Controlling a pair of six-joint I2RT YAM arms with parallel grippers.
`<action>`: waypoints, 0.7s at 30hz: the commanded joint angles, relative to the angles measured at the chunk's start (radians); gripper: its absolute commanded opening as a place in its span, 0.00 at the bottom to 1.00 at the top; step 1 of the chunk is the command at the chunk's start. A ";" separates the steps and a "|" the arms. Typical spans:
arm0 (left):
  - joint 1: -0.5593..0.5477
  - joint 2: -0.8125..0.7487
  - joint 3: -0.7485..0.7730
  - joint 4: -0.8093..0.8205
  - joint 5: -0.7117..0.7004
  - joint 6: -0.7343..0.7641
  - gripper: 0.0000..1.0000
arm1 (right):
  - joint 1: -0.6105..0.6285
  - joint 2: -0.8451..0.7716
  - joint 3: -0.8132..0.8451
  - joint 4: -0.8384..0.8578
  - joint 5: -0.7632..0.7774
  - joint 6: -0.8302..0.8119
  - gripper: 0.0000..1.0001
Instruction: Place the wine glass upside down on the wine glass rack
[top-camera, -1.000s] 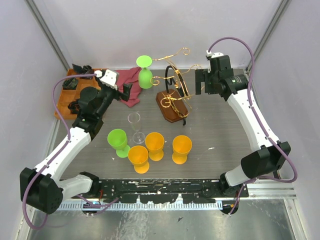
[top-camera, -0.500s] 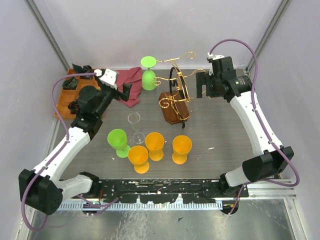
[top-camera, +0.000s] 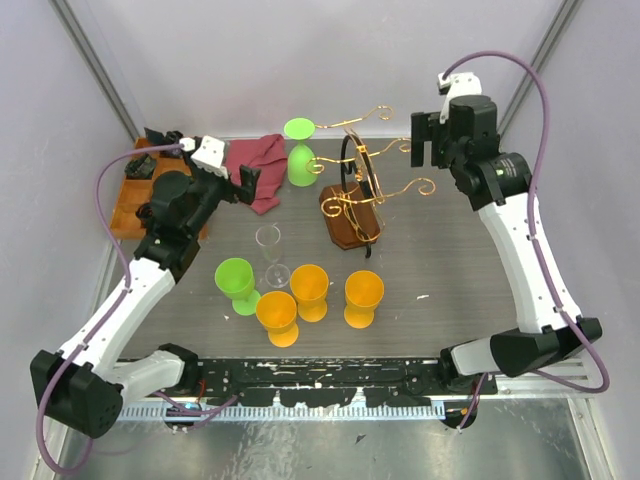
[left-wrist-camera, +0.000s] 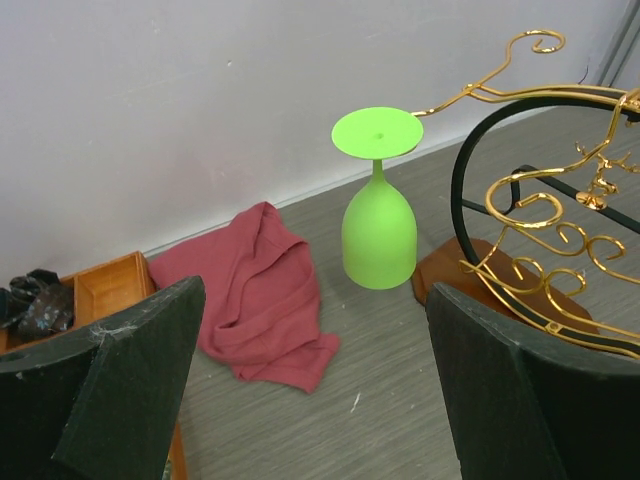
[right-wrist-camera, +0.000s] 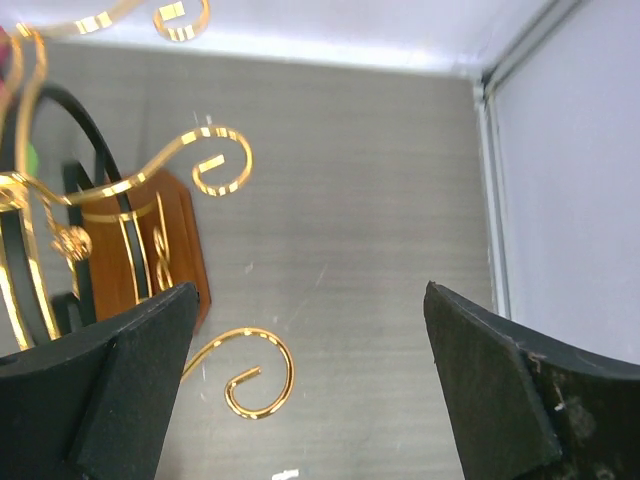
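Note:
The wine glass rack (top-camera: 352, 195) is a gold wire stand with scroll arms and a dark arched post on a brown oval base, at the table's middle back. A green wine glass (top-camera: 299, 153) is upside down at the rack's left arm, with its foot at the arm's tip. In the left wrist view the green glass (left-wrist-camera: 379, 215) is ahead of my fingers, beside the rack (left-wrist-camera: 540, 225). My left gripper (top-camera: 246, 182) (left-wrist-camera: 315, 400) is open and empty, left of the glass. My right gripper (top-camera: 426, 145) (right-wrist-camera: 310, 390) is open and empty, right of the rack's scrolls (right-wrist-camera: 255, 375).
A clear wine glass (top-camera: 270, 255) stands upright in front. A green goblet (top-camera: 237, 283) and three orange goblets (top-camera: 310, 292) stand near it. A red cloth (top-camera: 255, 165) lies behind my left gripper. A compartmented wooden tray (top-camera: 130, 195) sits far left.
The rack turned, with the green glass shifting slightly right with it. My right gripper rose and drew back to the right, away from the rack.

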 joint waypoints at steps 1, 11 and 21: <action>0.007 -0.015 0.119 -0.133 -0.046 -0.094 0.98 | -0.004 -0.083 0.079 0.125 -0.029 -0.055 1.00; 0.024 0.055 0.288 -0.280 -0.058 -0.131 0.98 | 0.029 -0.058 0.038 0.263 -0.512 0.107 1.00; 0.120 0.085 0.454 -0.580 -0.140 -0.259 0.98 | 0.299 0.263 0.340 0.197 -0.505 0.062 0.95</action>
